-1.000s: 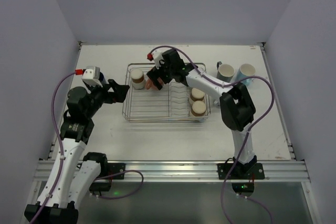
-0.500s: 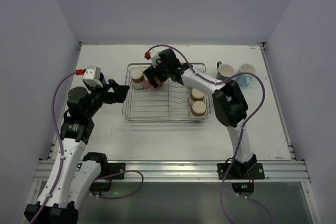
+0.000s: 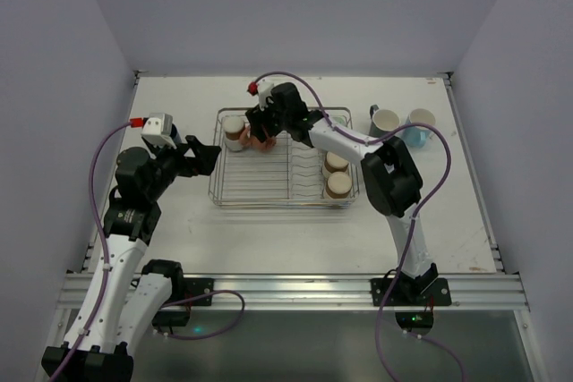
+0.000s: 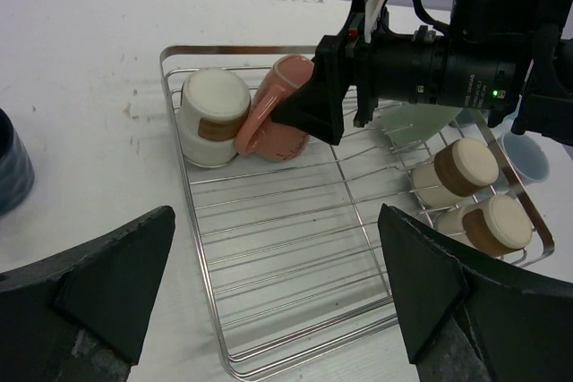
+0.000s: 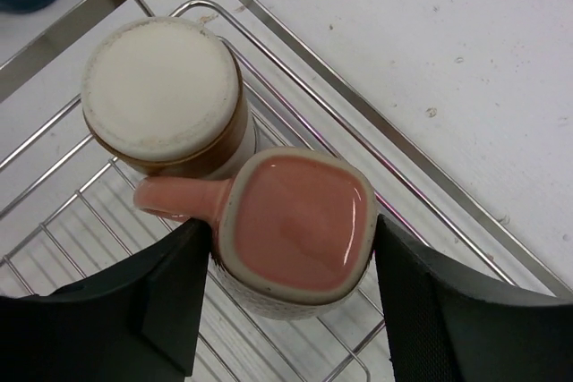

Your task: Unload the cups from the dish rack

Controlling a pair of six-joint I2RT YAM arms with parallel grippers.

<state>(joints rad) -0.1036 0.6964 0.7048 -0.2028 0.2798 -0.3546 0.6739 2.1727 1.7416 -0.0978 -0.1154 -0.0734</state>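
The chrome wire dish rack [image 3: 269,196] stands mid-table. My right gripper [image 3: 260,136] is in its back left corner, shut on a salmon pink cup [image 5: 295,221] that is bottom-up and tilted; a finger [image 5: 166,297] presses each side. The pink cup [image 4: 277,118] leans on a brown-and-cream cup [image 5: 166,91] beside it. Two more brown-and-cream cups [image 3: 337,173] lie at the rack's right end. A mint green cup [image 4: 412,123] shows partly behind the right arm. My left gripper [image 3: 206,157] is open and empty, just left of the rack [image 4: 192,221].
A cream-lined mug [image 3: 385,121] and a light blue cup [image 3: 419,123] stand on the table right of the rack. A navy cup [image 4: 9,163] stands left of the rack. White walls close in the table on three sides.
My right gripper has moved a little left toward the rack's back left corner with the pink cup between its fingers. The left arm has barely moved.
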